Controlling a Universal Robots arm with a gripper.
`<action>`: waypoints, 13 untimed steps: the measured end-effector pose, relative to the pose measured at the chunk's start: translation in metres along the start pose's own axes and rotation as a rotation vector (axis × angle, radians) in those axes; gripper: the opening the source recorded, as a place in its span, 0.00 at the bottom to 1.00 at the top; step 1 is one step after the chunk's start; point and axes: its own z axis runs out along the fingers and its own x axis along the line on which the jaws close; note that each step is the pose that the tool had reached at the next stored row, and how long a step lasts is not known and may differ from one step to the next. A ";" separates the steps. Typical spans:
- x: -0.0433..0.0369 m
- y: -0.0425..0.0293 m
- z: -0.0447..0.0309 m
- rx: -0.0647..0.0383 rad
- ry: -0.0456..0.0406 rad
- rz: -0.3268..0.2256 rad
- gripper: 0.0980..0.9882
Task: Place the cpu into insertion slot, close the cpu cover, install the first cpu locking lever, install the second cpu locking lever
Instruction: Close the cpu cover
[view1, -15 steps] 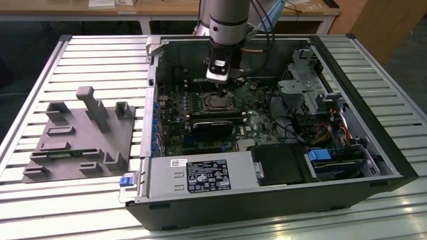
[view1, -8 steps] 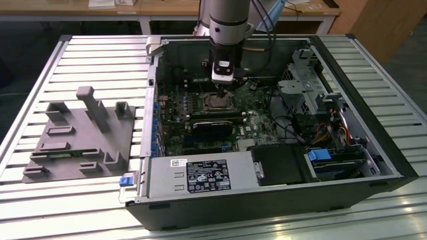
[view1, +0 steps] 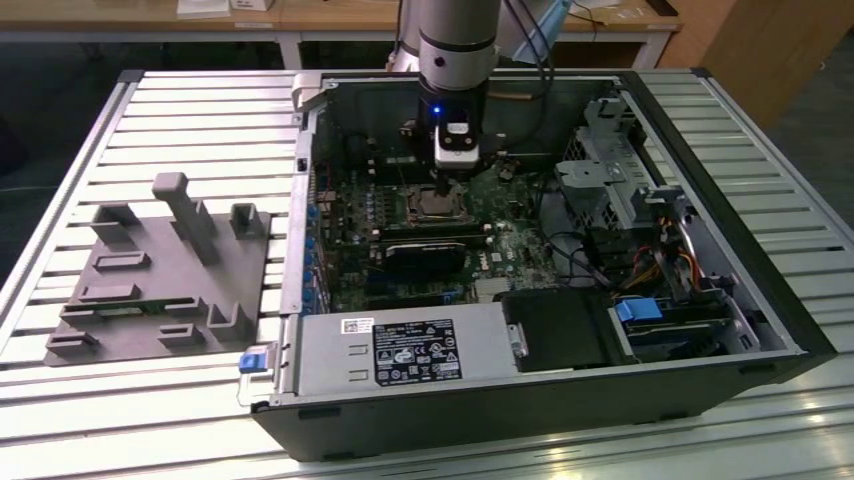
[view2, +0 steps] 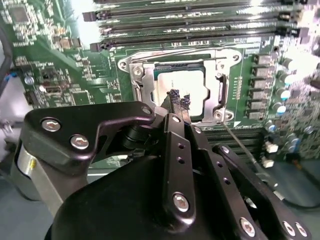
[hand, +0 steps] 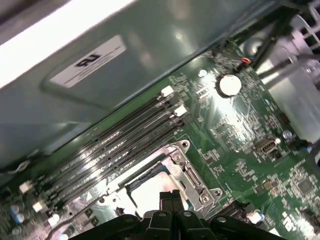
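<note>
Gripper (view2: 178, 100): fingers pressed together, nothing seen btwn them. Tips sit over the top face of the cpu (view2: 190, 80); can't tell if touching.

Cpu lies flat in insertion slot (view1: 433, 205) on green board (view2: 80, 90), just beside long black slots (view2: 190, 22).

Cpu cover (view2: 144, 82) looks down around chip, metal top showing thru its window.

Thin lever rod (view2: 243, 148) runs out from slot corner and looks unlatched, so prob. cover/lever stage.

To do it well:
- Keep tips off chip top; bear on frame or rod only.
- Push slow & straight, since narrow tips could slip off the rod.
- Mind caps (view2: 280, 95) nearby.
</note>
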 end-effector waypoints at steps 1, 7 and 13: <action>0.0000 0.0000 0.0000 0.000 -0.0001 -0.017 0.00; 0.0000 0.0000 0.0003 0.003 -0.0005 -0.121 0.00; 0.0000 0.0000 0.0006 0.005 -0.0011 -0.226 0.00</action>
